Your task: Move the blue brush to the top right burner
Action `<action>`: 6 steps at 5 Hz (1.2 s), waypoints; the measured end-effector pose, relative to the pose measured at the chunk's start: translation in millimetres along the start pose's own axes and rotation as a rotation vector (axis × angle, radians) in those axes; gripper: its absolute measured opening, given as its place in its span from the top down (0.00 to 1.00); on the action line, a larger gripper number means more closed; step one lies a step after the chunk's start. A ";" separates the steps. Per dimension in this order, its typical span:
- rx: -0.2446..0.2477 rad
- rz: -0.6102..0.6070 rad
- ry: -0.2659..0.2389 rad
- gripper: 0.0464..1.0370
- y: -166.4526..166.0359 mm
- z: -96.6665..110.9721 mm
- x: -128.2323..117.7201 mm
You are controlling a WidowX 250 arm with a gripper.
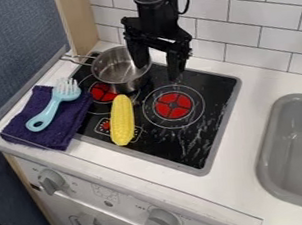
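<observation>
Blue brush (60, 98) lies on purple cloth (23, 118), left of frame, long axis lower left to upper right; claw (156, 70), upper middle, is spread w/ nothing gripped, so approach prob. runs left & down (past the pot (115, 73), btw).

A light-blue, long-handled brush (51, 108) lies on dark-purple fabric cloth (67, 121); the black two-finger gripper (158, 72) hangs open beside a round metal saucepan (111, 72).

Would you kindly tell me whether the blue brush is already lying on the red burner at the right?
No, the blue brush lies on the purple cloth, left of that burner.
</observation>
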State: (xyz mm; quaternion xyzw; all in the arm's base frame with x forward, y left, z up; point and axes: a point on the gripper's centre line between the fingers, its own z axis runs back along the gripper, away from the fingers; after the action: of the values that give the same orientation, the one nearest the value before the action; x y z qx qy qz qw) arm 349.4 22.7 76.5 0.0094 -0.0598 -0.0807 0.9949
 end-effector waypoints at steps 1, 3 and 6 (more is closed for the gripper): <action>-0.013 0.003 0.035 0.04 -1.7 -11.9 -3.7; 0.005 0.054 0.004 0.04 46.7 14.6 -32.9; 0.133 0.073 0.126 0.04 121.9 2.4 -98.1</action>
State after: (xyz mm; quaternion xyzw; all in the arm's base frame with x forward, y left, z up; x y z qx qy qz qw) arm 272.4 158.8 70.8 0.0782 -0.0024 -0.0397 0.9961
